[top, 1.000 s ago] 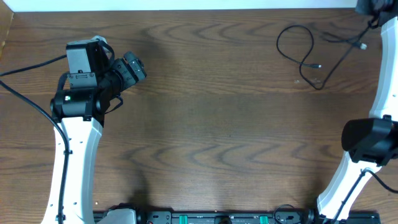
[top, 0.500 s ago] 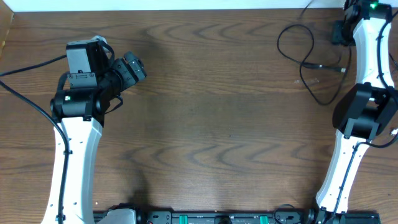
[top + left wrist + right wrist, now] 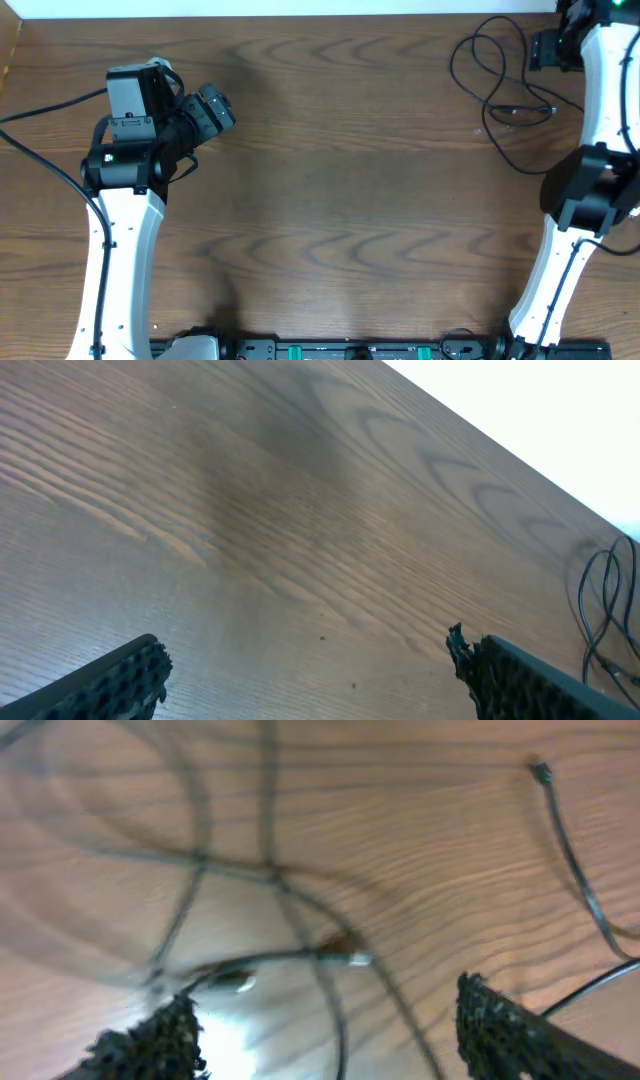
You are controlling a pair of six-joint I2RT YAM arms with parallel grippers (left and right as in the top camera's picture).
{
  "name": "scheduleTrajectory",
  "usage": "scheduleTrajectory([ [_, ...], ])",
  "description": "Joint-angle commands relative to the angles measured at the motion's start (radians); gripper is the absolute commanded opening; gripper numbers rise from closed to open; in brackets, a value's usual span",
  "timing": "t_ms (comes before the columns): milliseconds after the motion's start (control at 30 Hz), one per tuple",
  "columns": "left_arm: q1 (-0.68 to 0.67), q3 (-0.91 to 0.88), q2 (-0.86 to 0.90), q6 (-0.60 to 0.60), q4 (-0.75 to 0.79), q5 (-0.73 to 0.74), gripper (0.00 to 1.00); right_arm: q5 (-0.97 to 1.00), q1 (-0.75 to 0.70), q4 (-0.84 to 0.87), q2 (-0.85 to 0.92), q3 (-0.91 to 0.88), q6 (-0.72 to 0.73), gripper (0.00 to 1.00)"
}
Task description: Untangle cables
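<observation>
R jaws wide, empty, above cables (image 3: pixel 278 872) so I can pick a strand; L jaws wide, empty, out of the way.

1. Our left arm (image 3: pixel 120 240) stands bent on the left, wrist tilted toward the middle; the left gripper (image 3: pixel 305 650) has its fingers spread wide, holding nothing
2. Our right arm (image 3: pixel 600 70) stretches far forward on the right; the right gripper (image 3: pixel 325 1005) is parted and empty
</observation>
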Motion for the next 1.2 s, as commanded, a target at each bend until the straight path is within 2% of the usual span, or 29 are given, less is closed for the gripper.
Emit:
scheduleTrajectory([
  [0,0.002,0.013,0.008,0.013,0.004,-0.013,0.96,-0.233,0.023,-0.058,-0.061,0.028,-0.048,0.75],
  [67,0.002,0.013,0.008,0.013,0.004,-0.013,0.96,-0.311,0.043,-0.101,-0.046,0.023,-0.079,0.73],
  [233,0.002,0.012,0.008,0.013,0.003,-0.013,0.96,-0.299,0.104,-0.092,0.005,-0.035,-0.086,0.70],
  [433,0.002,0.012,0.008,0.013,0.003,-0.013,0.96,-0.193,0.126,-0.039,0.105,-0.054,0.031,0.53],
  [633,0.002,0.005,0.008,0.013,0.004,-0.013,0.96,-0.202,0.127,0.014,0.211,-0.055,0.048,0.54],
  [767,0.002,0.000,0.008,0.013,0.003,-0.013,0.96,-0.201,0.127,0.024,0.271,-0.055,0.040,0.49],
  [1000,0.002,0.000,0.015,0.013,0.003,-0.013,0.96,-0.201,0.127,0.046,0.287,-0.056,0.041,0.48],
  [1067,0.002,0.000,0.018,0.013,0.004,-0.013,0.96,-0.162,0.125,0.053,0.288,-0.056,0.060,0.47],
  [1167,0.002,0.000,0.026,0.013,0.004,-0.013,0.96,-0.004,0.119,0.064,0.288,-0.056,0.120,0.49],
])
